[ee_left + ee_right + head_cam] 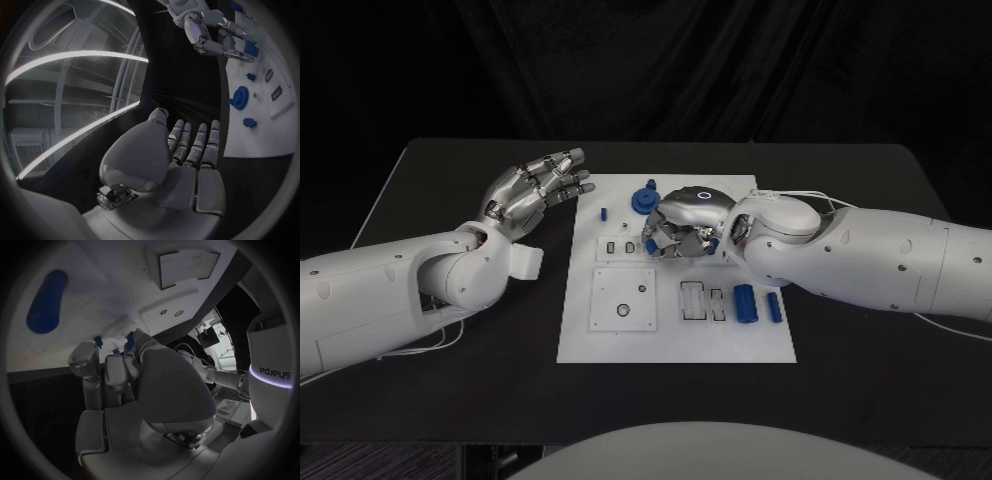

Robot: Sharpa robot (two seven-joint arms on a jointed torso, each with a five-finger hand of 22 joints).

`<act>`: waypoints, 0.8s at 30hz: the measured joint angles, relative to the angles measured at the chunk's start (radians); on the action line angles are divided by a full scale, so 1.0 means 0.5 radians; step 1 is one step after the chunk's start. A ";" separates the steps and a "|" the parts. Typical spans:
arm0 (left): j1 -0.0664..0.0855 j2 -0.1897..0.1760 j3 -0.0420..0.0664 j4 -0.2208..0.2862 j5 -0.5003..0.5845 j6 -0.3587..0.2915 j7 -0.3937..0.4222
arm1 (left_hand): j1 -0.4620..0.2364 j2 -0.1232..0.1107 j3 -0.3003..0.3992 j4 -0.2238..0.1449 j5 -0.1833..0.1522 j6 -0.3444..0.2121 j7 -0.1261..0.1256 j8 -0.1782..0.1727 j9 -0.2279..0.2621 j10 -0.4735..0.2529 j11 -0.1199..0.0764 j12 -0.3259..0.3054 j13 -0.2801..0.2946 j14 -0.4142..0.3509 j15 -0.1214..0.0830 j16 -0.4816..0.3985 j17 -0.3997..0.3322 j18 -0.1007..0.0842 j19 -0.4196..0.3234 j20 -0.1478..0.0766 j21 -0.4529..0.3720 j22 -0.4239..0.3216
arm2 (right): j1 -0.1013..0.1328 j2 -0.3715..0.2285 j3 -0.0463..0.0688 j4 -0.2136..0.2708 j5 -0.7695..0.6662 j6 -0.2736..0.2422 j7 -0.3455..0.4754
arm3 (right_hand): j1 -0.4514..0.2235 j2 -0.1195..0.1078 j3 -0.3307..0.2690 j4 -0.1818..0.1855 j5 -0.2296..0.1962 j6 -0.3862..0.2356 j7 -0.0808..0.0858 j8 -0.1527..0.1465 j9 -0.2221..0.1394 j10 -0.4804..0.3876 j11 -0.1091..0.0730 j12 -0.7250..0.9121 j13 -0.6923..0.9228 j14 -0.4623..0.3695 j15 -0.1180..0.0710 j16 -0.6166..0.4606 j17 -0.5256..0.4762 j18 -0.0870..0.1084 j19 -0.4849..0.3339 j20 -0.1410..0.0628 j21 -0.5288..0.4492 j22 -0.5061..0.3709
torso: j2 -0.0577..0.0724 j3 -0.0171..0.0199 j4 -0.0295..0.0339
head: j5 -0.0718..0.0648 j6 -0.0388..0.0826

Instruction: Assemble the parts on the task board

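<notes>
On my left side I see the left hand [538,190] raised over the bare black table [459,180], just off the left edge of the task board [589,345]; its fingers are stretched out and slightly apart, and it holds nothing. My left wrist view confirms it: the palm is flat, the fingers [195,145] lie side by side, and they touch no part. Moving onto the white plate, I see a small blue peg [604,213] near its upper left corner, and just right of that a round blue gear-like part [645,200] standing near the board's top edge. Below them sits a square white panel [623,298] with small holes. Further right, the right hand [684,232] is over the upper middle of the board, palm down, fingers curled in toward the plate. In the right wrist view its fingertips [132,340] are bunched together with small blue pieces [98,341] at them, but I cannot tell whether they pinch a piece or merely touch it. Rightmost on the board, near the right forearm, two long blue cylinders [746,302] lie side by side beside rectangular slots [692,299].
</notes>
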 measured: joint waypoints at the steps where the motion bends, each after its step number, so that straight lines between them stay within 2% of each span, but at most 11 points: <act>1: 0.000 0.002 0.000 -0.001 0.000 0.001 0.000 | 0.000 0.000 0.000 0.000 0.000 0.000 0.000 0.000 0.000 0.000 0.000 0.000 0.000 0.000 0.000 0.000 0.000 0.000 0.000 0.000 0.000 0.000 | -0.006 0.010 0.000 -0.010 -0.004 0.006 -0.001 | 0.000 0.000 0.000 0.000 0.000 0.000 0.000 0.005 0.000 0.000 0.000 0.000 -0.002 0.000 0.000 0.000 -0.002 0.000 0.000 0.000 -0.005 0.000 | 0.000 0.0000 0.000 | 0.000 -0.002; 13: 0.000 0.014 0.000 -0.012 0.000 0.009 -0.002 | 0.000 0.000 0.000 0.000 0.000 0.000 0.000 0.000 0.000 0.000 0.000 0.000 0.000 0.000 0.000 0.000 0.000 0.000 0.000 0.000 0.000 0.000 | -0.023 0.053 0.001 -0.047 -0.025 0.027 -0.019 | -0.016 -0.005 0.000 0.000 0.008 -0.008 0.000 0.015 0.000 0.000 0.000 -0.008 -0.012 0.000 0.000 -0.009 -0.011 0.000 0.000 0.000 -0.035 0.000 | 0.000 -0.0015 0.003 | 0.009 -0.010; 24: 0.000 0.025 0.000 -0.023 0.000 0.022 -0.006 | 0.000 0.000 0.000 0.000 0.000 0.000 0.000 0.000 0.000 0.000 0.000 0.000 0.000 0.000 0.000 0.000 0.000 0.000 0.000 0.000 0.000 0.000 | -0.025 0.057 0.001 -0.051 -0.034 0.031 -0.054 | -0.019 -0.002 -0.006 -0.006 0.022 -0.016 0.002 0.015 0.000 -0.007 0.007 -0.008 -0.009 0.000 0.000 -0.009 -0.014 -0.001 -0.007 0.007 -0.050 0.000 | 0.000 -0.0004 -0.003 | 0.015 -0.018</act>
